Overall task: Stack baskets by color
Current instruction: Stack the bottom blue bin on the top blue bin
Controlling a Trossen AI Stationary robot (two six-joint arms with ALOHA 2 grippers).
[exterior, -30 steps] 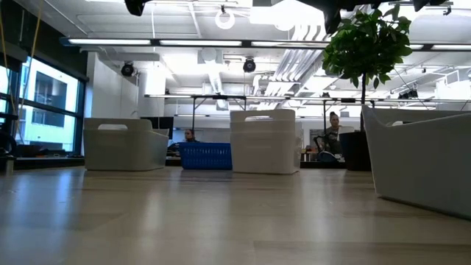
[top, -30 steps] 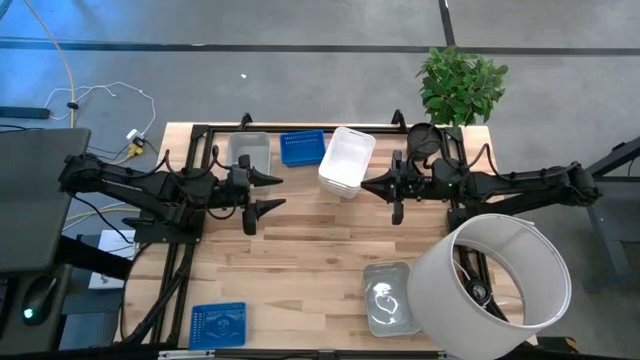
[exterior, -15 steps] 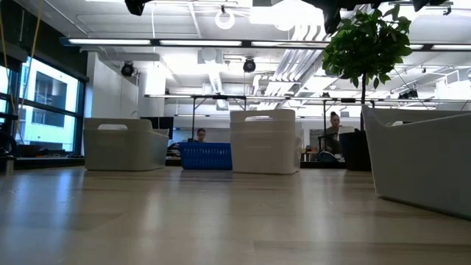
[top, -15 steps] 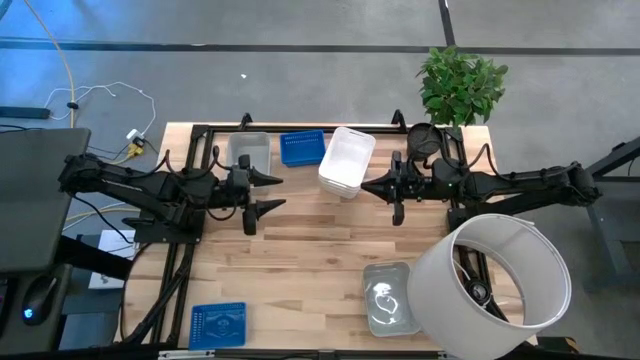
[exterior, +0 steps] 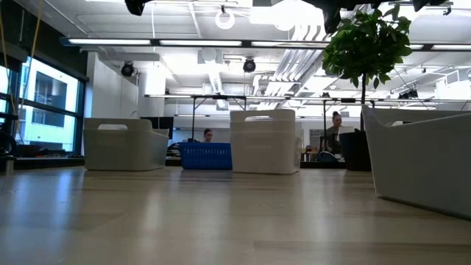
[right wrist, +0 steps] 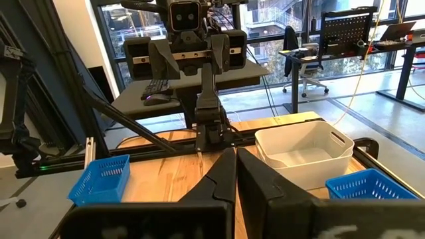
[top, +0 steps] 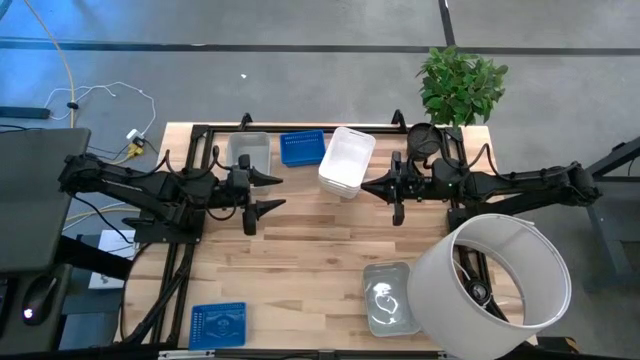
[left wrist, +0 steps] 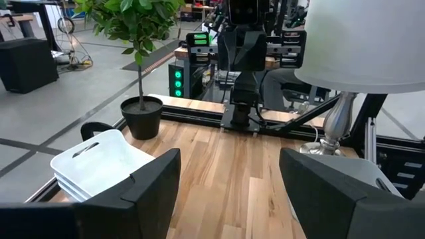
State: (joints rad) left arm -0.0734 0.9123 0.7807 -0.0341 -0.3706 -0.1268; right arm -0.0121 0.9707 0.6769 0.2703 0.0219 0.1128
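Along the table's far edge stand a translucent grey basket (top: pixel 250 152), a blue perforated basket (top: pixel 302 147) and a stack of white baskets (top: pixel 346 160), all resting on their bases. Another blue basket (top: pixel 217 325) sits at the near left, and another grey basket (top: pixel 388 297) at the near right. My left gripper (top: pixel 272 192) hangs open above the table's left middle, touching nothing. My right gripper (top: pixel 366 186) faces it from the right, shut and empty, beside the white stack (right wrist: pixel 302 149). The left wrist view also shows the white stack (left wrist: pixel 99 162).
A large white cylinder (top: pixel 490 285) stands at the near right, next to the grey basket. A potted plant (top: pixel 460 85) is at the far right corner. Bare wood (top: pixel 320 250) lies between and in front of the two grippers. People sit in the room behind the table.
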